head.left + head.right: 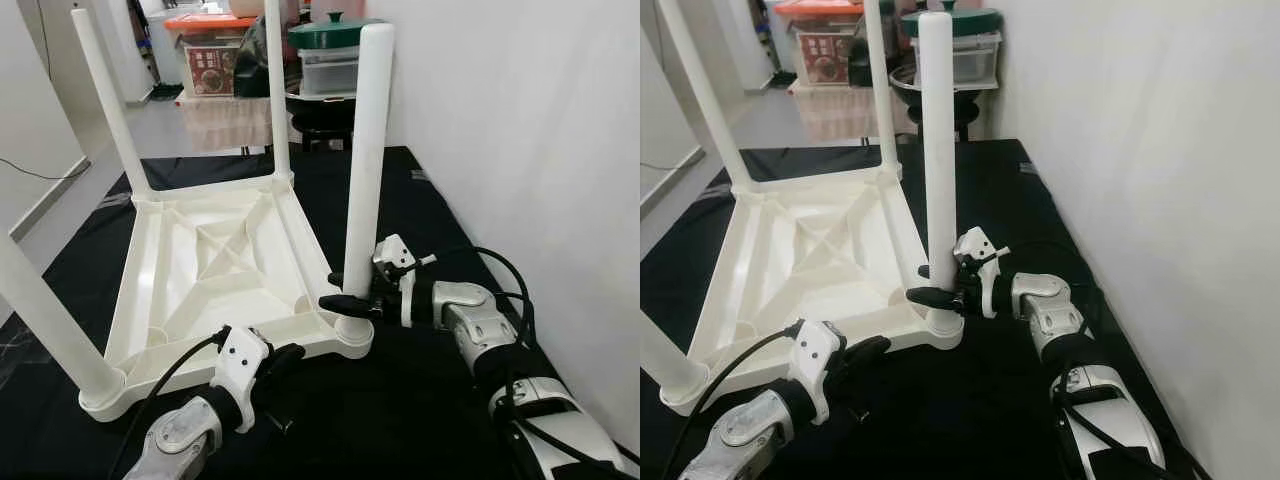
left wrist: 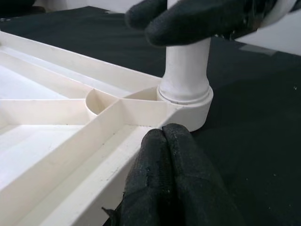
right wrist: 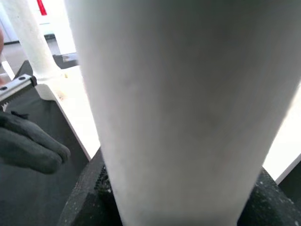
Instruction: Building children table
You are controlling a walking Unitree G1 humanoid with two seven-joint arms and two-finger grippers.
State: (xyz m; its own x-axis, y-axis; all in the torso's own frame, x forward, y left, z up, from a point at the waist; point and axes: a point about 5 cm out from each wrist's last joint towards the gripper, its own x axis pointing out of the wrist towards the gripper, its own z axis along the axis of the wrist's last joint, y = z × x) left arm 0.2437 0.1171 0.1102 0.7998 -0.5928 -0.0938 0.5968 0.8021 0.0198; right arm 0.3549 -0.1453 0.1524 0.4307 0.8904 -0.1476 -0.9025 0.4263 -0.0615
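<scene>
Left hand [image 1: 285, 357], fingers pressed together, touches the near rim of the upturned white table [image 1: 215, 265], which lies on a black mat [image 1: 420, 400]. Right hand [image 1: 340, 302] grips the near right leg [image 1: 365, 150] low, just above its corner socket.

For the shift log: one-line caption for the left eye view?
Right hand grips the near-corner leg of the upturned white table; left hand rests shut beside it.

We lose the near-left leg [image 1: 45, 310] past the picture's edge, the far-right leg's top too — and the right wrist view's leg [image 3: 178, 108] is blurred.
</scene>
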